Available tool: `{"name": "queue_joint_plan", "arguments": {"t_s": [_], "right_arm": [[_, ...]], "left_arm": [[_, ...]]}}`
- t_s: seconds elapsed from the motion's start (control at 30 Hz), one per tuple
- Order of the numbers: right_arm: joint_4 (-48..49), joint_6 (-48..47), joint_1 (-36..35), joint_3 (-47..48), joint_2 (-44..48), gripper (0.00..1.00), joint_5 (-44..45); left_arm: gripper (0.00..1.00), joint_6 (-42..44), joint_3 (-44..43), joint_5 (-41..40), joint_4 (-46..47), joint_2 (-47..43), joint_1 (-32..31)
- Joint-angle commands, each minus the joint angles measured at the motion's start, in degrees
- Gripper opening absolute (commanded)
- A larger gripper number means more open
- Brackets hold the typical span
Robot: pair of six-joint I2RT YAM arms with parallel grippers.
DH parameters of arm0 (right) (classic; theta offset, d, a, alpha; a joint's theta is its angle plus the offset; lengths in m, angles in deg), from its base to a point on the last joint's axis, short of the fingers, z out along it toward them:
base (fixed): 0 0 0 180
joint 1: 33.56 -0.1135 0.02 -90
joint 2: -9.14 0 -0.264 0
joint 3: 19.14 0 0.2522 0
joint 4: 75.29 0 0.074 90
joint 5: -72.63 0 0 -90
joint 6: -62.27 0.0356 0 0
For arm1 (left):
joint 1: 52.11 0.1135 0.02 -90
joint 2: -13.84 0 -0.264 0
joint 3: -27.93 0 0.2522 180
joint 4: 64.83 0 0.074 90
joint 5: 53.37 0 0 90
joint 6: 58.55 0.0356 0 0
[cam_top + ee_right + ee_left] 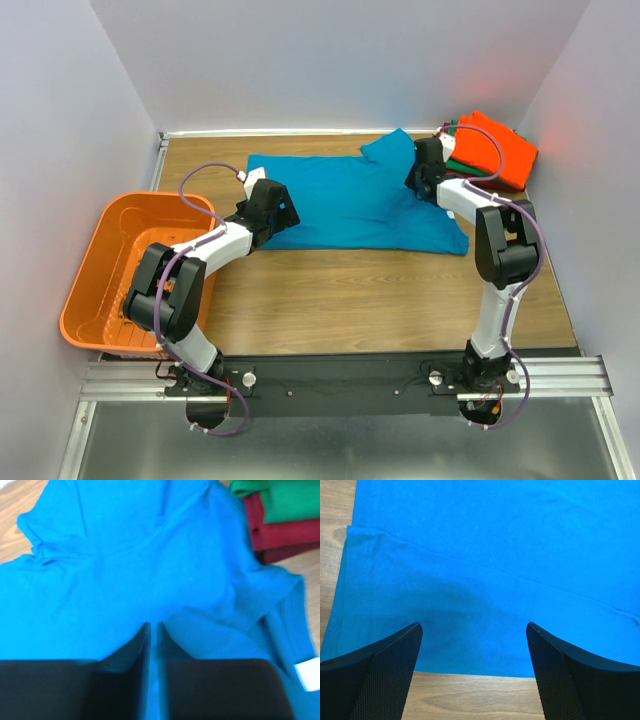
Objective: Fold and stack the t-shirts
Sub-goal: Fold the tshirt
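Observation:
The teal-blue t-shirt [350, 205] lies spread on the wooden table, with one sleeve folded up at the back right. My left gripper [284, 214] is open, low over the shirt's left edge; in the left wrist view [472, 630] its fingers straddle the hem [470, 665] without holding it. My right gripper [416, 180] is at the shirt's right part. In the right wrist view [152, 626] its jaws are nearly closed above the blue cloth [125, 555], holding nothing. The white neck label [307, 675] shows at the lower right. Folded orange [500, 148], green [290, 497] and dark red [285, 535] shirts are stacked at the back right.
An orange plastic slotted basket [95, 250] stands at the table's left edge. Grey walls close in the left, back and right sides. Bare wood [380, 295] lies between the shirt and the arm bases.

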Motion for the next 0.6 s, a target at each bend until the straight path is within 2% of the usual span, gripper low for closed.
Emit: {"name": "queue_joint_plan", "arguments": {"t_s": [0.0, 0.03, 0.07, 0.17, 0.37, 0.57], "right_arm": [[3.65, -2.19, -0.92, 0.43, -2.77, 0.46, -2.48], [3.67, -2.8, -0.83, 0.95, -3.12, 0.54, -2.92], [3.67, -3.15, -0.92, 1.31, -3.39, 0.68, -3.19], [0.7, -3.77, -0.83, 3.85, -3.39, 0.81, -3.28], [-6.61, 2.19, 0.75, 1.41, 3.89, 0.81, -2.39], [-8.64, 9.4, 1.02, -13.26, 16.99, 0.81, -6.7]], "left_arm": [[0.92, -0.7, 0.71, -0.17, 0.42, 0.68, -0.16], [0.92, -0.88, 0.72, -0.26, 0.33, 0.68, -0.16], [0.92, -1.06, 0.8, -0.44, 0.24, 0.77, -0.16], [0.92, -2.11, 0.89, -1.14, -0.46, 0.24, -0.07], [0.92, -3.95, 1.24, -3.07, -3.79, -3.8, 0.02], [0.92, -10.72, 4.83, -8.95, -10.03, -7.84, 0.02]]}}
